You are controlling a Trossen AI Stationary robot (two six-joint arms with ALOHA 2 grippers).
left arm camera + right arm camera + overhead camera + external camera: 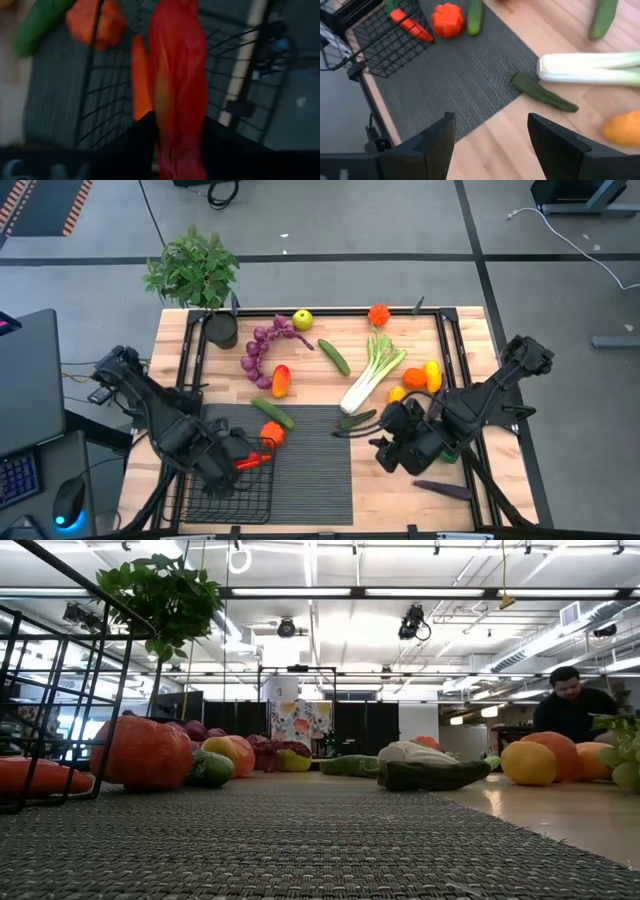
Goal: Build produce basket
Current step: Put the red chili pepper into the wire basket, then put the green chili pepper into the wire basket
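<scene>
While the left gripper, clamped on a red pepper, hangs over the basket rim, it should lower inside before releasing; the right gripper is to the right of the mat, jaws apart.

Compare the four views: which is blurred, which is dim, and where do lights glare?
Left wrist view: dim and blurred around the red pepper in the left gripper. Low view: bright ceiling lights glare; the near mat looks soft. High and right wrist views: evenly lit, sharp.
</scene>
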